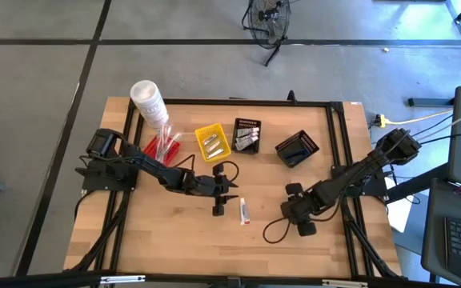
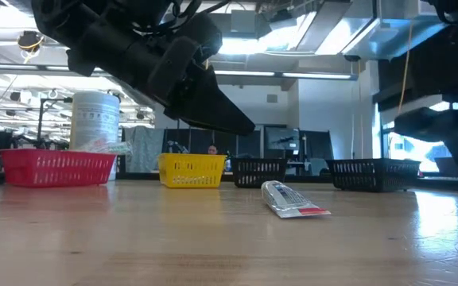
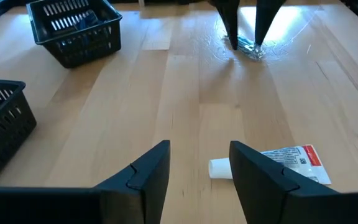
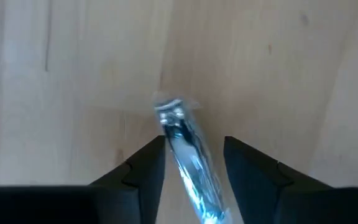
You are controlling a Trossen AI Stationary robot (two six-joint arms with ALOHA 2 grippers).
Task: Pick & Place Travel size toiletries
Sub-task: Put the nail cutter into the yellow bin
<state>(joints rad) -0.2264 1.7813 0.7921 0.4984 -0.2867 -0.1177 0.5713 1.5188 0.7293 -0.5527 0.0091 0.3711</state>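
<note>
Holding silvery tubes, black basket [image 1: 213, 142]; red basket [image 1: 162, 147] sticks; left fingers [image 3: 157, 169] spread, empty; right fingers [image 4: 151, 163] straddling clear-wrapped stick [image 4: 188, 162]

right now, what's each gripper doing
Left gripper: open, empty, hovering by the tube.
Right gripper: open around a clear-wrapped stick, not yet gripping.

Both arms are dark, almost black, built of slim tubular links joined by chunky rounded housings. A thin black cable loops loosely off each arm just behind its wrist. The left gripper [image 3: 194, 171] ends in two matte black fingers [image 3: 148, 171], wedge-shaped, broad at the root and tapering to blunt angled tips, with flat inner faces. The right gripper [image 4: 194, 165] has the same pair of black wedge fingers [image 4: 143, 163]. No markings or screws are legible on either.
</note>
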